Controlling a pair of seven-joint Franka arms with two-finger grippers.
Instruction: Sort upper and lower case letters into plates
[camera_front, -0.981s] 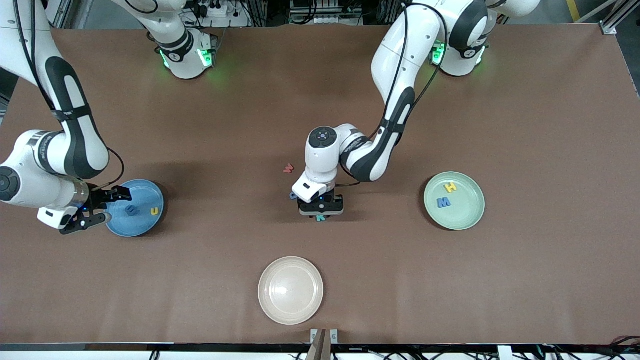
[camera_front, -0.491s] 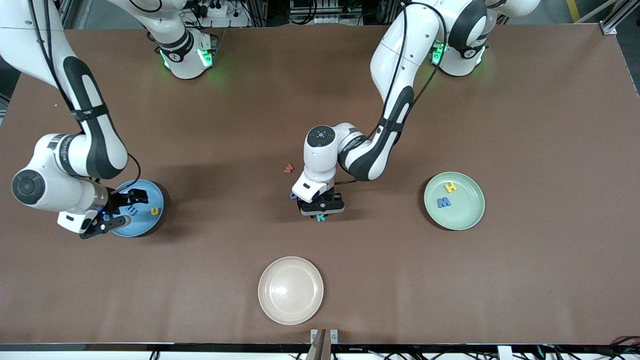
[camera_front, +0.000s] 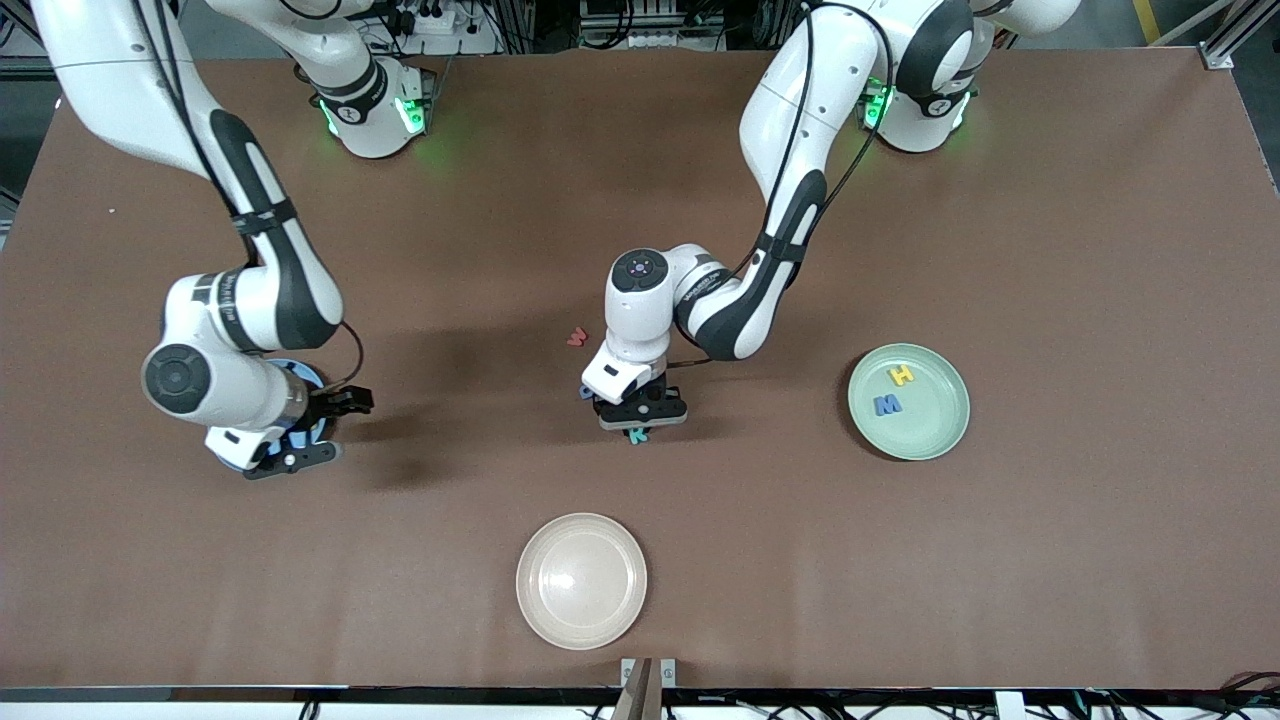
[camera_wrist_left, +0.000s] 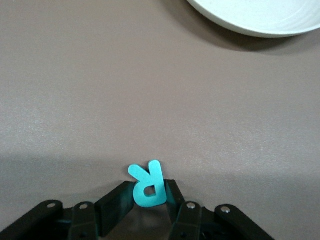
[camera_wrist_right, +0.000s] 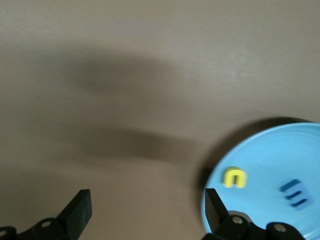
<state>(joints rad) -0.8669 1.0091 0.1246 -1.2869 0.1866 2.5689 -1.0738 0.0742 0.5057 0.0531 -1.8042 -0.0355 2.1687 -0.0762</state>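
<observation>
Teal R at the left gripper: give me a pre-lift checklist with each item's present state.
1. Left gripper jaws closed on the teal R: ok, the piece sits pinched between them in the left wrist view.
2. Letter is upper case, so it belongs with the H and M: ok.
3. Mint green plate has bare room for it: ok.
4. Table between the gripper and that plate bare of other letters: ok.
5. Right gripper out of the way: ok, jaws open, over the edge of the blue plate at the right arm's end.
6. Grip firm enough to lift: cannot tell.
</observation>
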